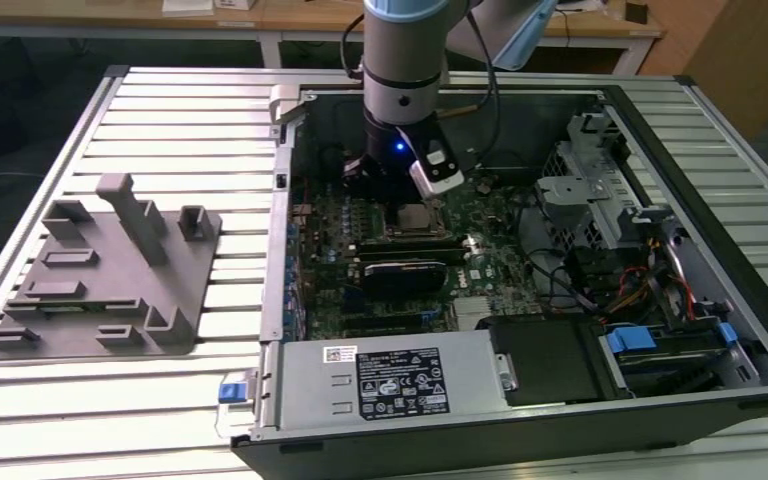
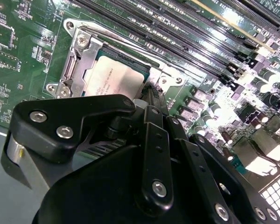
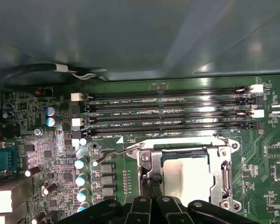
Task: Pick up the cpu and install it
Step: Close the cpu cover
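- Exterior view: one grey and silver robot arm [image 1: 398, 70] points down into one open black computer case [image 1: 704, 400]. The case lies on a surface [image 1: 157, 110] made of long metal slats.
- On the exterior view's left, beside the case, sits one grey plastic tray [image 1: 91, 290] with blocks sticking up from it.
- One silver metal box with a white label [image 1: 384, 380] sits at the near end of the case.
- One big green board [image 3: 266, 135] covers the bottom of the case.
- The cpu [image 3: 189, 179], one small flat square chip with a shiny silver top, lies flat inside one square metal socket frame [image 3: 226, 172] on the green board. Both wrist views show it there.
- The black fingers [image 3: 148, 184] hang right at one edge of the socket frame, just beside the cpu. They are pressed close together and grip nothing. I cannot tell if they touch the frame.
- One thin bent wire lever [image 3: 114, 153] lies next to the socket frame.
- Four long black slots [image 3: 168, 112] run side by side on the green board, near the socket frame.
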{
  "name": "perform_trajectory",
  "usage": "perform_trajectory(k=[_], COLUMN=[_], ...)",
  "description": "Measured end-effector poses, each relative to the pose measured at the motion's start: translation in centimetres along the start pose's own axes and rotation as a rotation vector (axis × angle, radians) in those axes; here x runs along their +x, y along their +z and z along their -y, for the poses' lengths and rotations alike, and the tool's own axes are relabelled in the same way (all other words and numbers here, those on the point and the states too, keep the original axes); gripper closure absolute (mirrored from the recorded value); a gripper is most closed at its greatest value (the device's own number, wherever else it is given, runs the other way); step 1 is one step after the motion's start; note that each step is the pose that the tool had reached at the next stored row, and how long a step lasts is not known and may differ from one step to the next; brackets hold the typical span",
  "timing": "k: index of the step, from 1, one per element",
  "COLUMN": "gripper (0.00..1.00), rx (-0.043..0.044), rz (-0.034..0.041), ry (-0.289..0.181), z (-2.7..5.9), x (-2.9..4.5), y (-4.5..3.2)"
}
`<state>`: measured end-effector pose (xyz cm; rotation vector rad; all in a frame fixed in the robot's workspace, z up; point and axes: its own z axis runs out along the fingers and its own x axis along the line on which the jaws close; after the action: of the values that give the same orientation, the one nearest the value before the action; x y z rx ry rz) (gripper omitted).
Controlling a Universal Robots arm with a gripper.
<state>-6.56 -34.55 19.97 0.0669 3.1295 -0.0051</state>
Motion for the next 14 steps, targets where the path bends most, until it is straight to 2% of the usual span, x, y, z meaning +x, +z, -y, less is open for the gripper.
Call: perform_trajectory(k=[14], gripper=[0.89], rx=[0.0002], rz=[-0.0001], ry=[0.0], z=[0.0], x=[0.01], y=[0.17])
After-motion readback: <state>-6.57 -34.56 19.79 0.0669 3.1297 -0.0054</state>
